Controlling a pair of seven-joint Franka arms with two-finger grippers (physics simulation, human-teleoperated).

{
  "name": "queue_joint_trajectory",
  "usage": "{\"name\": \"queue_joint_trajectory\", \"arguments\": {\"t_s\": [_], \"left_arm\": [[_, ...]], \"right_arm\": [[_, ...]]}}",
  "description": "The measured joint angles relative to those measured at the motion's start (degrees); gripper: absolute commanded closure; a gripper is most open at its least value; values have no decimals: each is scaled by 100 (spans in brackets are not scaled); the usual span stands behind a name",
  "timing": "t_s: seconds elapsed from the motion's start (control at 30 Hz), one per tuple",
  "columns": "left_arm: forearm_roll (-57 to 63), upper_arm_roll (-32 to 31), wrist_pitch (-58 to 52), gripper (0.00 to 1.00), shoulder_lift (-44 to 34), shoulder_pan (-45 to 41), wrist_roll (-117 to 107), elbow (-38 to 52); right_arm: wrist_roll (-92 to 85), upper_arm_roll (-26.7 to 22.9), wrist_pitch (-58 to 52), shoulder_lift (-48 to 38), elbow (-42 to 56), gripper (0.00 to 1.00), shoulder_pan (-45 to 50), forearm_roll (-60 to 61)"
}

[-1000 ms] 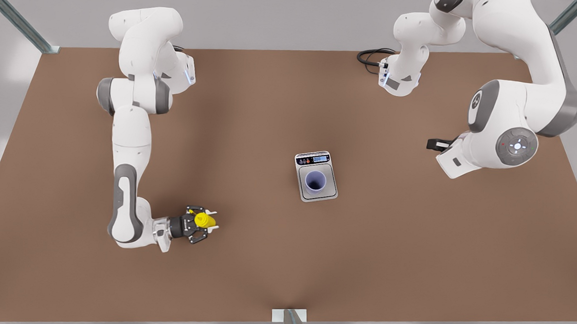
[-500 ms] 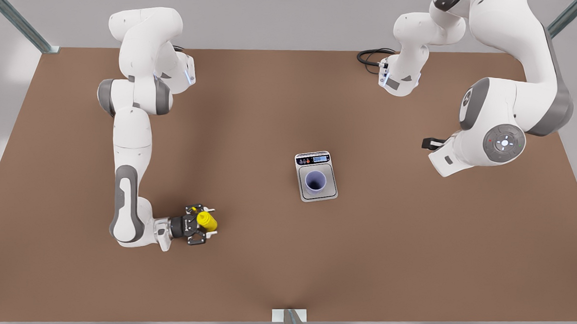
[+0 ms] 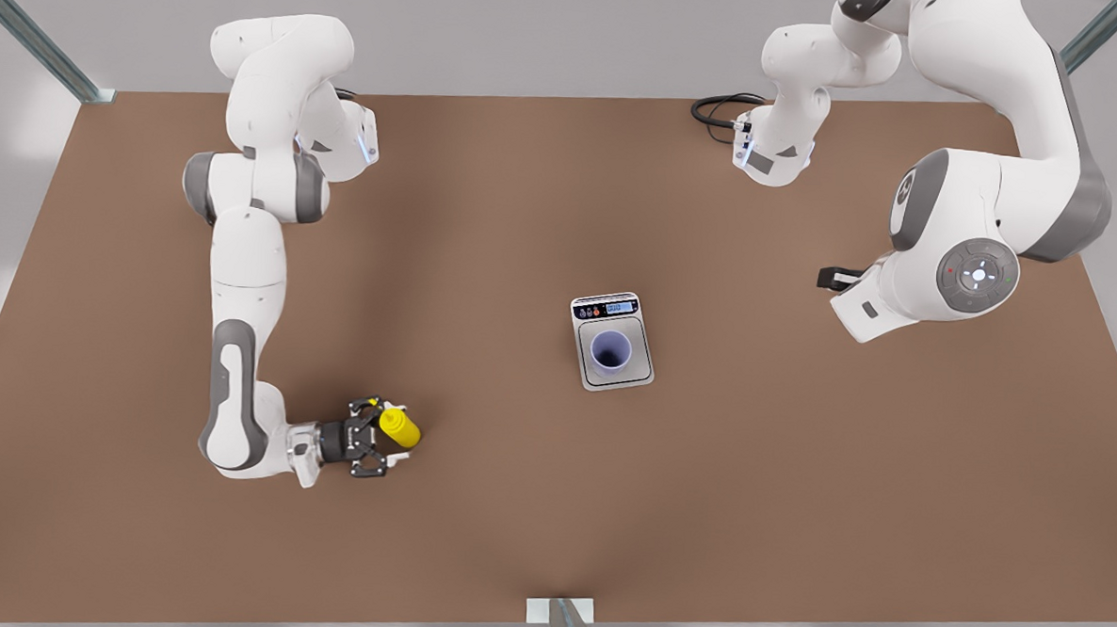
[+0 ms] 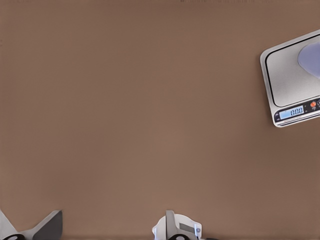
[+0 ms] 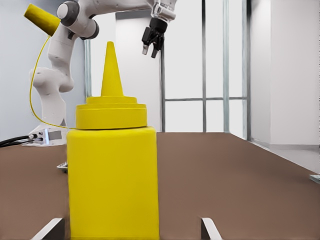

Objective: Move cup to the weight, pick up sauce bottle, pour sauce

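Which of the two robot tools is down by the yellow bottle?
The right tool, at the front view's left: its fingers flank the sauce bottle. The left tool waits raised beyond the weight.

The counter was a flat brown surface. A black cable lay coiled at its far edge. Grey metal struts stood at the far left corner and the far right corner. A white bracket sat at the near edge.
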Motion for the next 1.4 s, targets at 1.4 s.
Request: {"name": "queue_joint_trajectory", "arguments": {"t_s": [1.4], "left_arm": [[-654, 80, 353, 0, -211, -294, -609, 127]], "right_arm": [[6815, 1494, -302, -6990, -2279, 0, -523, -9249]]}}
